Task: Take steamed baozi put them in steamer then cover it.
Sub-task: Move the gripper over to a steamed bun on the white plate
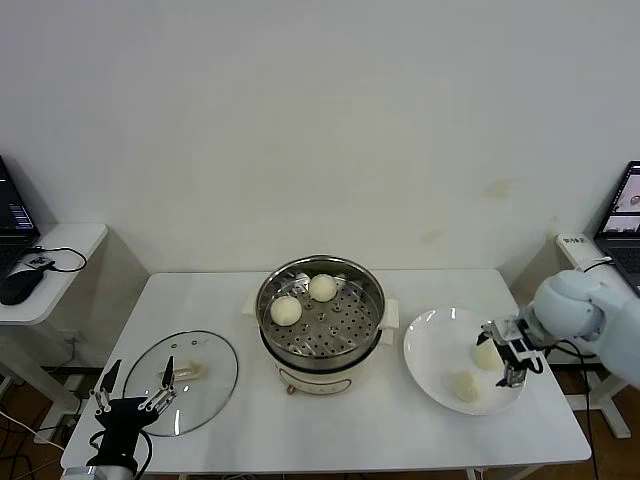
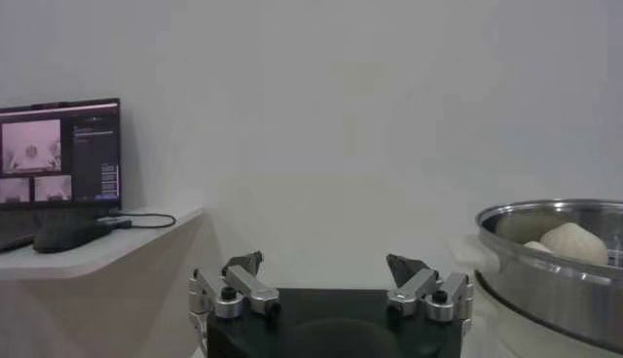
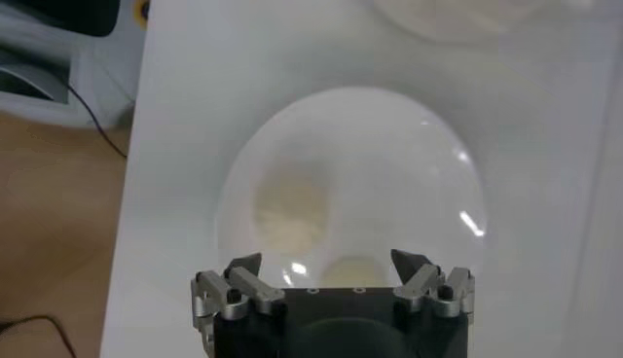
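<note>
Currently steamer [image 1: 320, 345]: two baozi [image 1: 286, 310] | plate [image 1: 430, 345]: two | right gripper [image 1: 506, 359] open above the plate | left gripper [image 1: 130, 400] open, empty

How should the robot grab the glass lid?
Best by the cream handle at the centre of the cover, coming straight down from above: the lid lies flat on the table, and the raised handle fits the open left hand beside it.

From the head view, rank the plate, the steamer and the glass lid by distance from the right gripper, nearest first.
1. Plate: directly under the right gripper, table's right side.
2. Steamer: table centre, two baozi inside.
3. Lid: far left, by the left gripper.
</note>
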